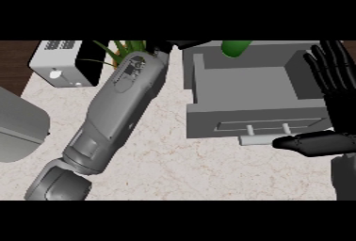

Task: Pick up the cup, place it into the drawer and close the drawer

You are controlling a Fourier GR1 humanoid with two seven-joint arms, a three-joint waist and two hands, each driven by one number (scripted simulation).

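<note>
The green cup (pixel 236 48) shows at the picture's top, over the back edge of the open grey drawer (pixel 243 89), and its upper part is cut off. My left forearm reaches diagonally up from the lower left. Only a black sliver of the left hand (pixel 186 44) shows, just left of the cup, and I cannot see whether it touches the cup. My right hand (pixel 332 70) stands open at the drawer's right side, fingers up. Its thumb lies across in front of the drawer's front panel, beside the handle (pixel 259 140). The inside of the drawer holds nothing.
A white boxy appliance (pixel 59 63) stands at the back left, with a green leafy plant (pixel 125 49) behind my left forearm. A large grey rounded object (pixel 17 127) sits at the left edge. The light marble counter (pixel 181 169) spreads in front of the drawer.
</note>
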